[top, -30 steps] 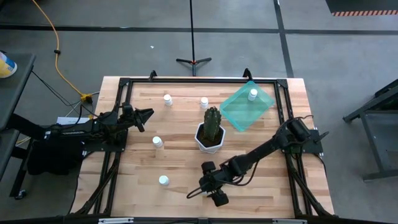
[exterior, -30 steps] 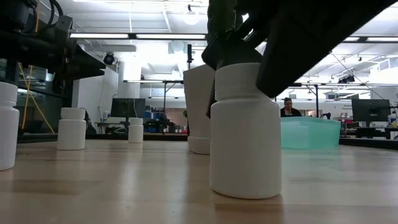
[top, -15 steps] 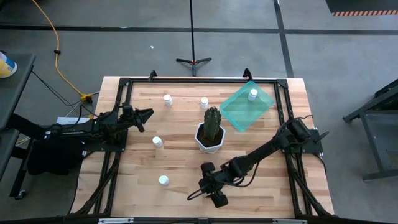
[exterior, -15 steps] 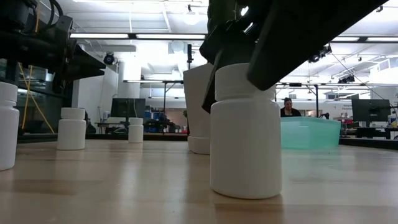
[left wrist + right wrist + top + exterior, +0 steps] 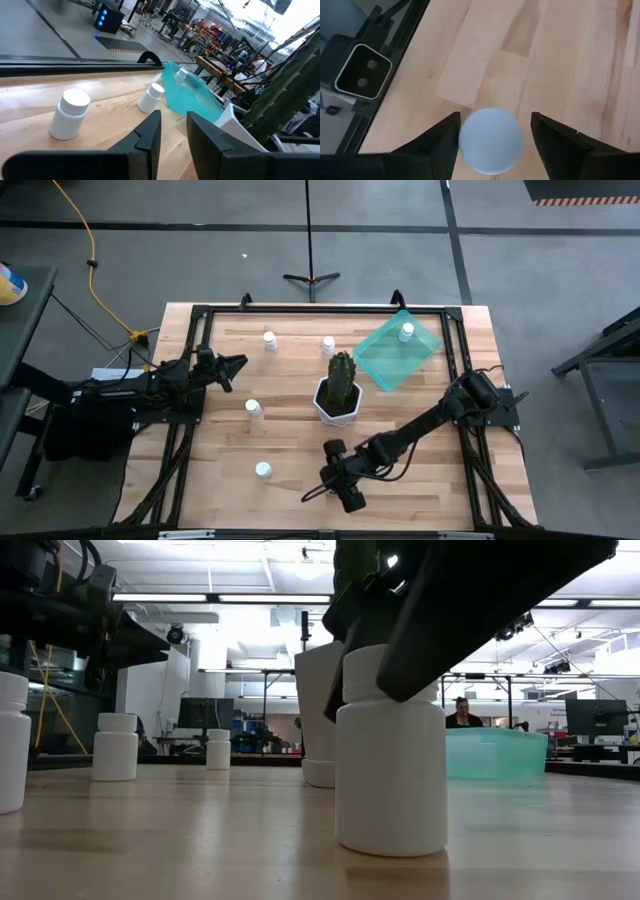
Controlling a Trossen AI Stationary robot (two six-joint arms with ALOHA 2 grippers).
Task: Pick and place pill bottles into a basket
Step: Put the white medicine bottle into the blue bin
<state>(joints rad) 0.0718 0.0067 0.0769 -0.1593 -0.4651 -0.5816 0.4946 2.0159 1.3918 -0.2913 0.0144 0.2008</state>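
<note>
- Straddling a small white cylindrical pill bottle with a white cap (image 5: 491, 140), the right gripper (image 5: 492, 135) sits near the front edge of the pale wooden tabletop (image 5: 420, 480), in front of the white faceted pot holding a green cactus (image 5: 339, 392); its fingers are spread either side of the cap, one finger close to touching it and a gap on the other side.
- Compared with a second ago, the low view shows the dark finger (image 5: 470, 610) nearer that bottle's cap, while the bottle (image 5: 391, 752) stands upright on the tabletop as before.
- Behind and to the right of the cactus pot lies the shallow square translucent teal-green plastic basket (image 5: 385, 360), with one bottle (image 5: 406, 332) inside.
- Three more bottles stand left of the pot and one behind it, unmoved.
- The left gripper (image 5: 236, 367) hovers left of the pot, fingers slightly apart, holding nothing.
</note>
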